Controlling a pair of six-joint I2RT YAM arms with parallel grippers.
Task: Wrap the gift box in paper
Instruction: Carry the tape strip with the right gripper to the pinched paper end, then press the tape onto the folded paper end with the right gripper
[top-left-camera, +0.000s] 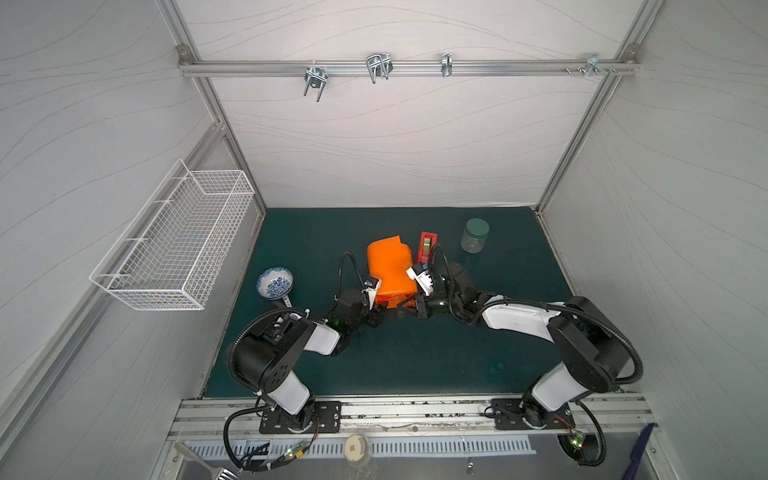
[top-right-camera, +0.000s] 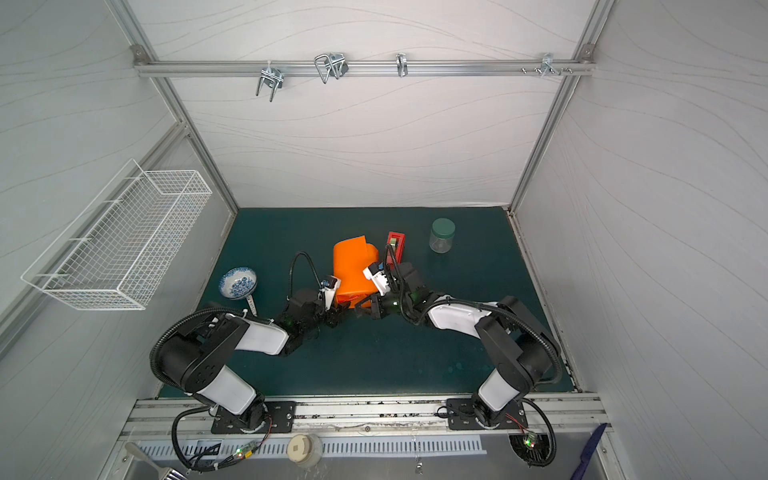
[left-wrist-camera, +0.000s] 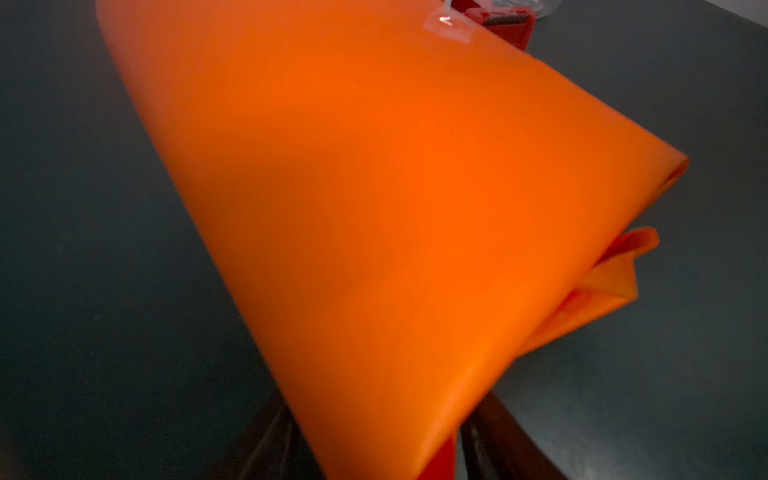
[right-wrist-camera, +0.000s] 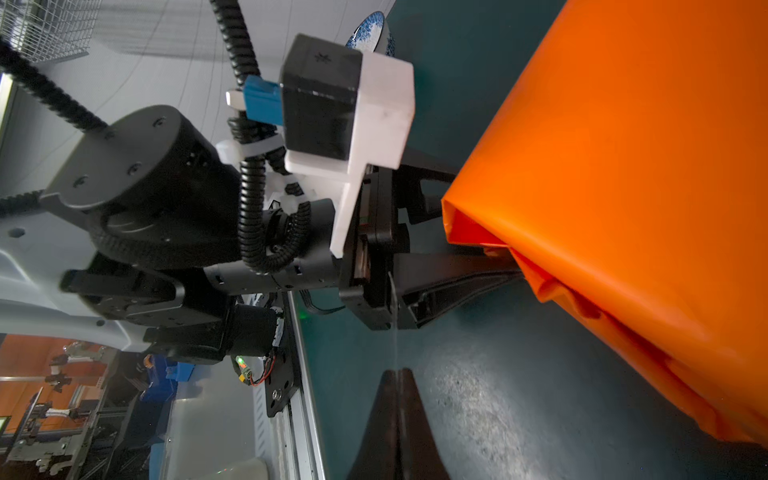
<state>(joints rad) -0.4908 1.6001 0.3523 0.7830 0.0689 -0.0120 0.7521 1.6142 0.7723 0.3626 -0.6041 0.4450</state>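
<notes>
The orange paper (top-left-camera: 388, 266) (top-right-camera: 353, 266) lies folded into a bundle on the middle of the green mat. The gift box is hidden inside it. A bit of clear tape (left-wrist-camera: 449, 25) sticks on the paper's far part. My left gripper (top-left-camera: 380, 305) (left-wrist-camera: 382, 415) is at the bundle's near end, one finger on each side, shut on the paper (left-wrist-camera: 374, 187). In the right wrist view one left finger (right-wrist-camera: 457, 274) runs into the loose fold of paper (right-wrist-camera: 623, 166). My right gripper (top-left-camera: 402, 309) (right-wrist-camera: 398, 372) hovers just right of that end, shut on a thin clear strip of tape.
A red tape dispenser (top-left-camera: 428, 245) (top-right-camera: 395, 245) stands just right of the paper's far part. A green-lidded clear jar (top-left-camera: 475, 235) sits at the back right. A blue-patterned bowl (top-left-camera: 274, 282) with a spoon beside it is on the left. A white wire basket (top-left-camera: 174, 245) hangs on the left wall.
</notes>
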